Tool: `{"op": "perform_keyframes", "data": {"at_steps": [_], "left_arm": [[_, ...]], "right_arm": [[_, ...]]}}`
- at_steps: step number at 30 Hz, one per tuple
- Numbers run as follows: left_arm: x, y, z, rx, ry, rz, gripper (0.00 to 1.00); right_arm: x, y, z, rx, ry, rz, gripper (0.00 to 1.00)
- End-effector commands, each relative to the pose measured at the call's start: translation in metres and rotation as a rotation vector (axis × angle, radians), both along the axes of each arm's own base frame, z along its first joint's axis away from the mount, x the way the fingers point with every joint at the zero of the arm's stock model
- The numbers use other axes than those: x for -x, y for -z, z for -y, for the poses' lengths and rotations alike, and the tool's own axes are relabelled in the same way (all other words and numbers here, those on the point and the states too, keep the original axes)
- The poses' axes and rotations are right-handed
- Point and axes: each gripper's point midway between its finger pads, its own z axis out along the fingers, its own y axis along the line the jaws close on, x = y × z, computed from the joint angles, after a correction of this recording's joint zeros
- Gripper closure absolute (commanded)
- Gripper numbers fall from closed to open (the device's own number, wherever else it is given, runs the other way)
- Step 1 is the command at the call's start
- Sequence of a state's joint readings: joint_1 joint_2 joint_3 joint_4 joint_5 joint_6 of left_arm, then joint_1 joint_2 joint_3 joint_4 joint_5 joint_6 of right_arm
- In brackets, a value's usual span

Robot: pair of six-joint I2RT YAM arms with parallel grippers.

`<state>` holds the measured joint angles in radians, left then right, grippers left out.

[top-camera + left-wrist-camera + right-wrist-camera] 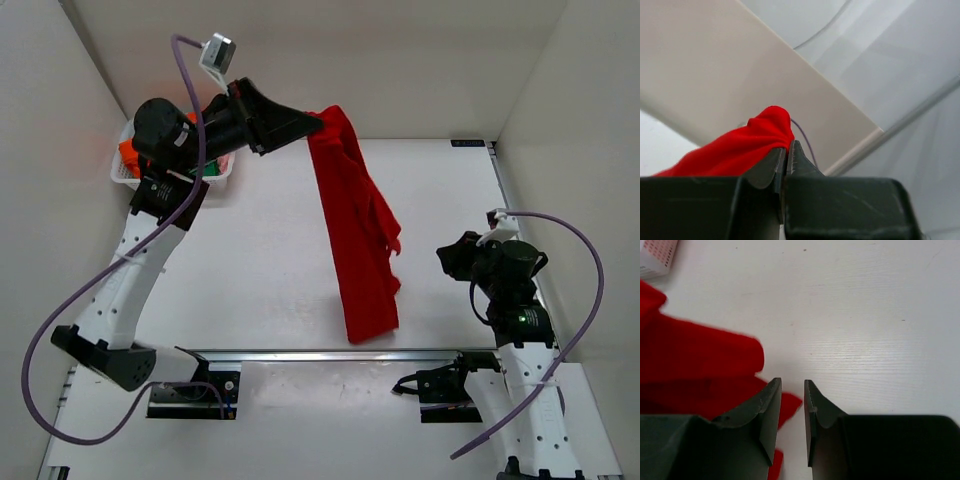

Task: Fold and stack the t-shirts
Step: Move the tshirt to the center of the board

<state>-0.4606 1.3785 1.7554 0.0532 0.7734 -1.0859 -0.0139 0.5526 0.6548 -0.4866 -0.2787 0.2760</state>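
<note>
- Above the far middle of the flat white surface (260,260): left gripper (320,125) lifted high, reaching toward the right.
- Seen from the left wrist: left gripper (788,145) pressed together, clamped on a bunched fold of the bright red cloth t-shirt (740,150).
- Hanging from that grip: bright red cloth t-shirt (355,230) as a long narrow drape, running toward the near edge, lower hem close to the metal rail (330,354) in the top view; whether touching the surface, cannot tell.
- Right of the hanging cloth, near its lower half: right gripper (445,258), low, pointing left toward it.
- Seen from the right wrist: right gripper (792,385) slightly apart, a narrow gap and nothing in it; red cloth (690,365) lying just left of and under the left finger, bare surface (865,315) ahead.
- At the far left, partly hidden behind the left arm: white plastic mesh basket (118,175), with orange cloth (127,152) and green cloth (212,170) showing inside.
- One corner of the basket (657,257) also at the right wrist view's top left.
</note>
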Motion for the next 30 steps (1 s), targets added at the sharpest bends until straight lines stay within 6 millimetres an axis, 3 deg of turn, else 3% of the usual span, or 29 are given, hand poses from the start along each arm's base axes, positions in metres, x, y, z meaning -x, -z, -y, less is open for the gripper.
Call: {"op": "perform_keyframes", "data": {"at_steps": [1, 2, 3, 5, 6, 7, 8, 9, 12, 13, 15, 17, 18, 20, 21, 22, 26, 30], "left_arm": [[-0.045, 0.048, -0.032, -0.06, -0.218, -0.104, 1.0], [-0.072, 0.091, -0.053, -0.099, -0.302, -0.217, 1.0], [-0.074, 0.1, -0.07, -0.091, -0.372, -0.241, 1.0], [-0.102, 0.174, -0.135, -0.102, -0.58, -0.421, 1.0], [-0.11, 0.216, -0.156, -0.129, -0.645, -0.526, 1.0], [-0.107, 0.231, -0.161, -0.161, -0.677, -0.534, 1.0], [-0.109, 0.26, -0.181, -0.215, -0.766, -0.575, 1.0], [-0.108, 0.276, -0.184, -0.255, -0.793, -0.6, 1.0], [-0.089, 0.338, -0.183, -0.422, -0.873, -0.674, 1.0], [-0.085, 0.343, -0.188, -0.417, -0.9, -0.682, 1.0], [-0.077, 0.373, -0.201, -0.418, -0.933, -0.748, 0.99], [-0.07, 0.386, -0.205, -0.438, -0.948, -0.763, 0.95], [-0.068, 0.391, -0.208, -0.46, -0.965, -0.762, 0.82], [-0.061, 0.398, -0.207, -0.484, -0.976, -0.76, 0.75], [-0.058, 0.4, -0.209, -0.481, -0.987, -0.759, 0.75], [-0.055, 0.404, -0.212, -0.487, -1.002, -0.765, 0.68], [-0.051, 0.398, -0.234, -0.473, -1.113, -0.734, 0.42], [-0.048, 0.382, -0.244, -0.482, -1.186, -0.682, 0.33]], "right_arm": [[-0.016, -0.021, -0.011, -0.005, -0.055, 0.086, 0.78], [-0.018, -0.017, -0.015, -0.014, -0.073, 0.073, 0.77], [-0.019, -0.016, -0.018, -0.026, -0.085, 0.073, 0.77], [-0.023, -0.007, -0.023, -0.038, -0.103, 0.052, 0.78], [-0.023, -0.002, -0.026, -0.046, -0.121, 0.037, 0.78], [-0.024, 0.001, -0.029, -0.048, -0.131, 0.027, 0.78], [-0.023, 0.011, -0.034, -0.054, -0.143, -0.008, 0.78], [-0.024, 0.013, -0.035, -0.048, -0.15, -0.008, 0.78], [-0.017, 0.046, -0.054, -0.044, -0.213, -0.102, 0.75], [-0.014, 0.05, -0.063, -0.048, -0.241, -0.12, 0.75], [-0.008, 0.065, -0.079, -0.041, -0.292, -0.174, 0.72], [0.001, 0.079, -0.098, -0.028, -0.356, -0.226, 0.67], [0.005, 0.084, -0.106, -0.023, -0.381, -0.253, 0.66], [0.01, 0.094, -0.119, -0.025, -0.411, -0.282, 0.65], [0.01, 0.101, -0.121, -0.03, -0.408, -0.302, 0.64], [0.011, 0.108, -0.121, -0.025, -0.398, -0.322, 0.58], [0.012, 0.124, -0.126, -0.056, -0.395, -0.373, 0.57], [0.014, 0.142, -0.127, -0.026, -0.39, -0.425, 0.57]]}}
